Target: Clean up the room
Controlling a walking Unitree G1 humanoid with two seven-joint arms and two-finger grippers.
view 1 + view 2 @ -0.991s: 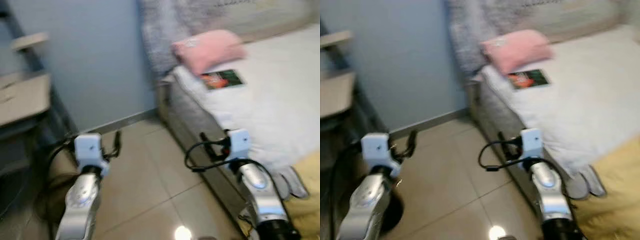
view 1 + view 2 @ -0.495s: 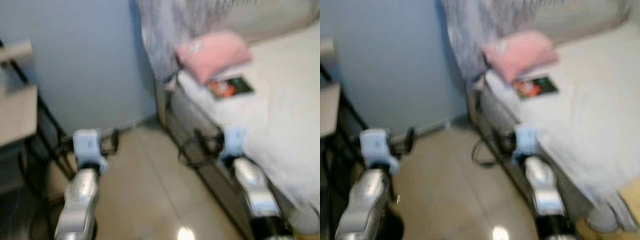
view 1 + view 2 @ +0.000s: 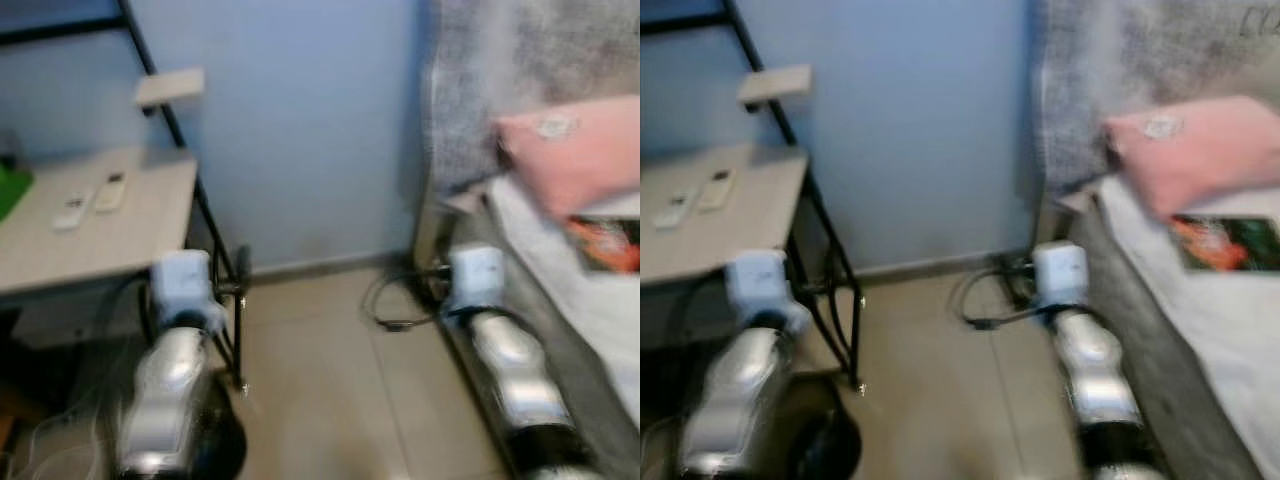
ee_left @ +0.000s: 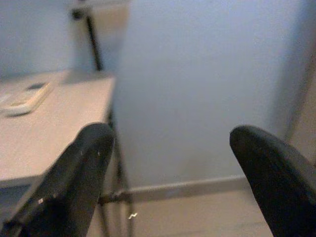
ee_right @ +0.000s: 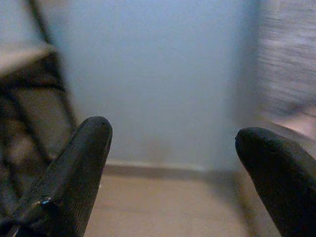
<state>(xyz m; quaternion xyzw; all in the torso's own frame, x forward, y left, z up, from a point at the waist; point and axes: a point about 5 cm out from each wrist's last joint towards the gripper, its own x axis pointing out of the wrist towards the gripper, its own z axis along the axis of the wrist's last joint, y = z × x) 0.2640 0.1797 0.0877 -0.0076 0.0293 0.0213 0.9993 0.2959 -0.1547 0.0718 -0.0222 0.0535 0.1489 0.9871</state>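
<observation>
Searching step, judged: robot is facing the blue wall [image 3: 300, 120] between grey metal-legged desk [image 3: 120, 230] and white bed [image 3: 1230, 330]. Left gripper [image 4: 173, 163] and right gripper [image 5: 173, 163] are hanging wide open, empty. Next: picking a target, perhaps the pink pillow [image 3: 1200, 150].

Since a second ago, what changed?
The view swung toward the robot's left: the desk with two remotes now shows, and the pink pillow and book sit at the right edge. Nothing grasped; both grippers, left and right, stay open and empty.
</observation>
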